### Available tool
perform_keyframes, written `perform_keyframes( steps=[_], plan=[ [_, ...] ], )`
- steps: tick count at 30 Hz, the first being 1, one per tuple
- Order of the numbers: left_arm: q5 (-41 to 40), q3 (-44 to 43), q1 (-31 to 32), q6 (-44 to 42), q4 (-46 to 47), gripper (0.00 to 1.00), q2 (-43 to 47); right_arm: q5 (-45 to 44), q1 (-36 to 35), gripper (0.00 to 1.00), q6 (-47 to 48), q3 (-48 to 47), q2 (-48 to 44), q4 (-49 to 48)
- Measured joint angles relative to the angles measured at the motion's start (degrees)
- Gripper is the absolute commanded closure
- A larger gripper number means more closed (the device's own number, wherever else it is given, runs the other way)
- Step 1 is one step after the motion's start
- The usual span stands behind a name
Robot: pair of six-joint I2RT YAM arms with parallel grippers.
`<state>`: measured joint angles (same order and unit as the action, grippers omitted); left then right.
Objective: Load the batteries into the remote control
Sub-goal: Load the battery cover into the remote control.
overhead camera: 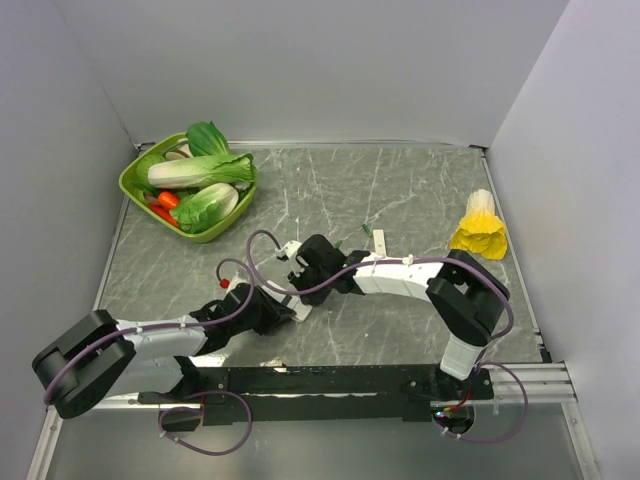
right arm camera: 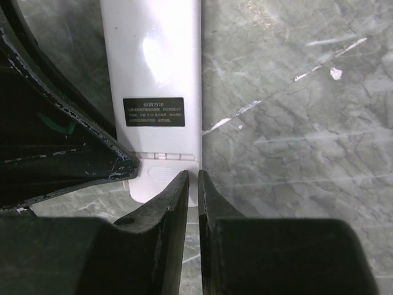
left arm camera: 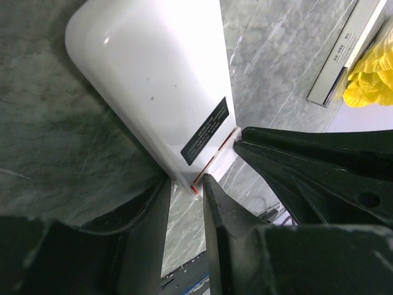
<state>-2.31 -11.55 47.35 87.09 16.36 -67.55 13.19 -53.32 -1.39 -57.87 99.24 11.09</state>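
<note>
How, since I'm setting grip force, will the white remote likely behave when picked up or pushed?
The remote control looks like a rigid plastic shell, so it should not flex when lifted. Its glossy back shows glare, so it is probably slippery in a narrow pinch. Being flat and thin, it would likely slide on the tabletop rather than roll.
</note>
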Motion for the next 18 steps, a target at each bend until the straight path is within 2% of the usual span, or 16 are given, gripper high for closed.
perform_keyframes(
  steps=[8, 15, 18],
  plan=[
    [1.5, -0.3, 0.0, 0.0, 1.9, 0.64, -1.8, -1.9, -1.4, 0.82, -0.2, 0.0, -1.2, 2.5],
    [1.6, -0.3, 0.0, 0.1, 2.0, 0.72, -2.0, -3.5, -2.1, 0.82, -0.8, 0.0, -1.3, 3.1],
    [1.7, -0.3, 0.0, 0.2, 2.0, 0.75, -2.0, -3.8, -2.1, 0.79, -1.2, 0.1, -1.3, 3.0]
  ],
)
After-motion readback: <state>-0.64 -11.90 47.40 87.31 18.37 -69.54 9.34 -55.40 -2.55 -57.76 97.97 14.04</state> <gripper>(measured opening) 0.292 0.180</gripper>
